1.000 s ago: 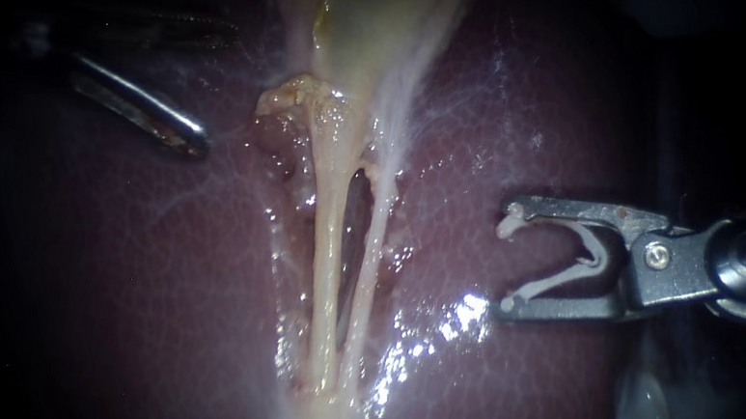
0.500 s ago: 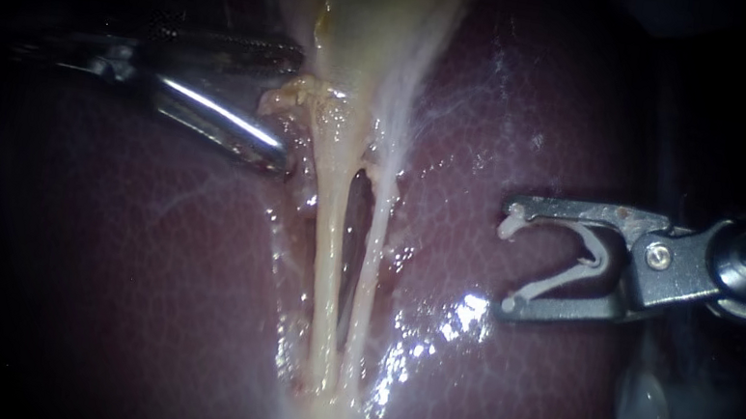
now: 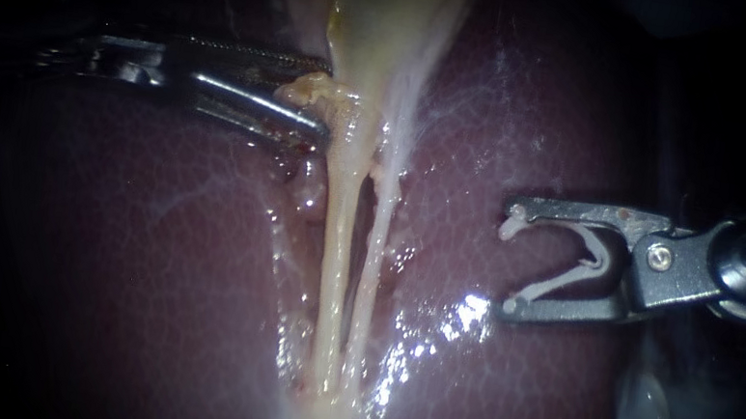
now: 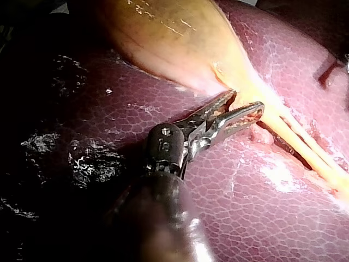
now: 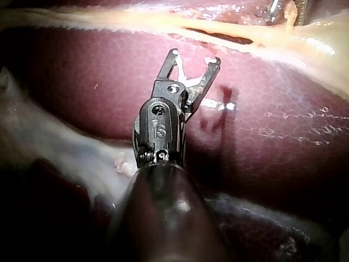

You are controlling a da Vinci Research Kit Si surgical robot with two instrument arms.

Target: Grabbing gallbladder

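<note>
Touching the gallbladder's (image 3: 392,7) narrow end, my left instrument's (image 3: 323,95) jaws gape; my right instrument's (image 3: 510,258), well apart from it, pinch a clip (image 3: 550,283).

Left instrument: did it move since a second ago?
Yes. The left instrument slid rightward across the liver, up to the gallbladder; the right instrument, holding a clip, stayed put.

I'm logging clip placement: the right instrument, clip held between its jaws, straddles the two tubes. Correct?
No. The right instrument, clip held between its jaws, sits over bare liver, well apart from the two tubes; the endoscope view shows it.
</note>
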